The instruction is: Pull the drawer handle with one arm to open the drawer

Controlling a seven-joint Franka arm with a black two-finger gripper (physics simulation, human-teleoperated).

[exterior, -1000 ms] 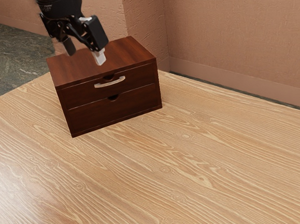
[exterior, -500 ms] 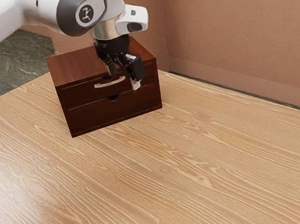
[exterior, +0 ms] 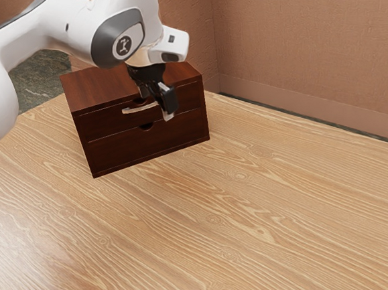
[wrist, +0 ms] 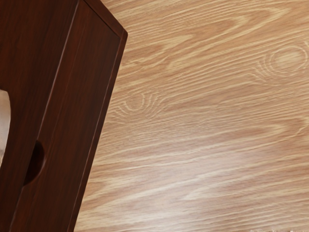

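- Closing in on the handle is the step in hand. The hand [exterior: 158, 108] hangs at the front of the upper drawer [exterior: 102, 121], upper left of centre in the exterior frame. Its fingers [exterior: 166, 106] are spread, and the right end of the handle [exterior: 135, 108] seems to lie between them. As far as I can judge, nothing is gripped yet.
- The upper drawer looks fully shut, its front level with the lower drawer [exterior: 147, 145] beneath it.
- Both belong to a small dark chest [exterior: 94, 87] standing on the tabletop [exterior: 263, 211] in the frame's upper left.
- From the wrist, the chest's front [wrist: 63, 96] lies just under the hand, with the tabletop's grain [wrist: 207, 121] beyond it.
- The next move calls for pinching the fingers onto the handle's bar. Then comes a straight pull along the drawer's travel, toward the exterior frame's lower right. A slanted pull might drag the whole chest or slip off the bar.
- Half a second ago the hand stood a little higher and further right, with its fingers wider apart. A second ago it hovered over the chest's top.
- The arm [exterior: 62, 20] has swung further into the frame, while the chest and drawer have not shifted.
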